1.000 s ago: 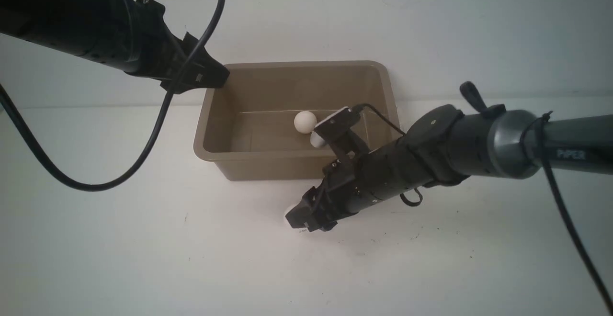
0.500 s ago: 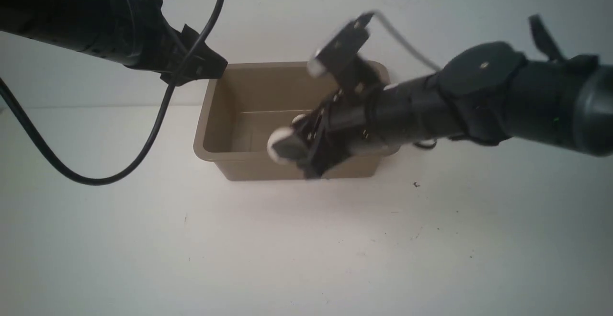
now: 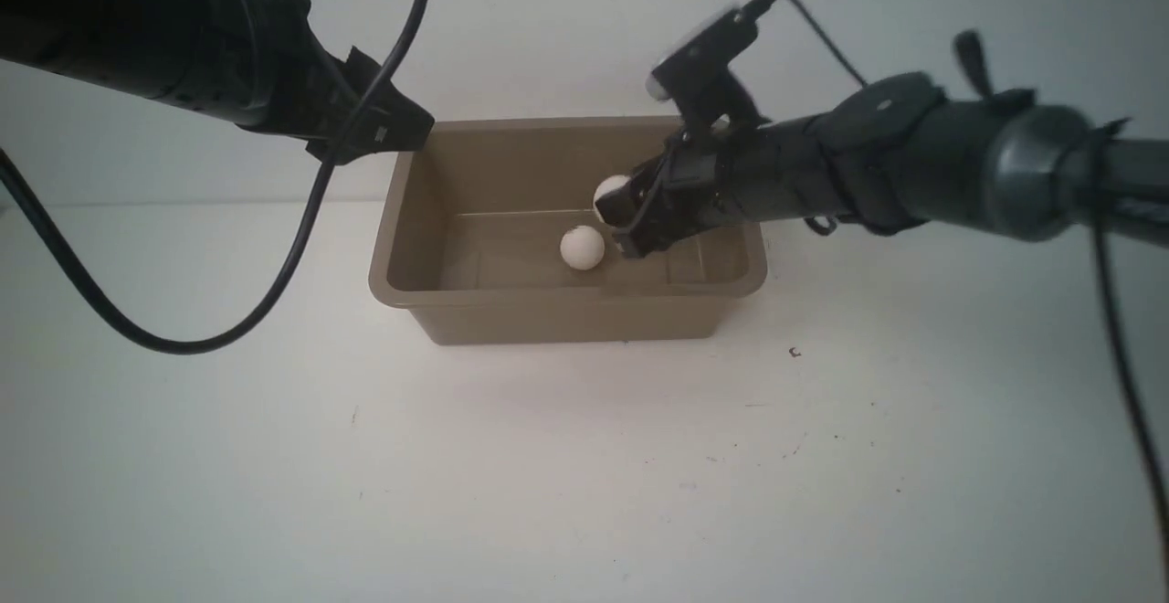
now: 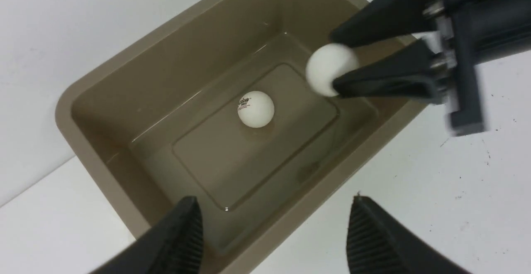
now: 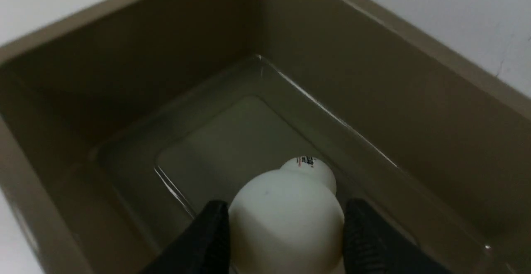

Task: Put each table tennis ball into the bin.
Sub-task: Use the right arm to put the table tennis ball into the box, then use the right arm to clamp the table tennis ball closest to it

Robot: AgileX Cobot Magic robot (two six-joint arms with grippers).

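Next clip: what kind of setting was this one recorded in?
Most likely a robot lab test bench rather than a home: a plain white table against a blank white wall, cabled black robot arms, and a taupe bin with a table tennis ball inside.

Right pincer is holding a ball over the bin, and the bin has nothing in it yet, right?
Not quite. The bin is not empty: a loose ball already lies on its floor, as the left wrist view shows. The right pincer does hold a second ball over the bin.
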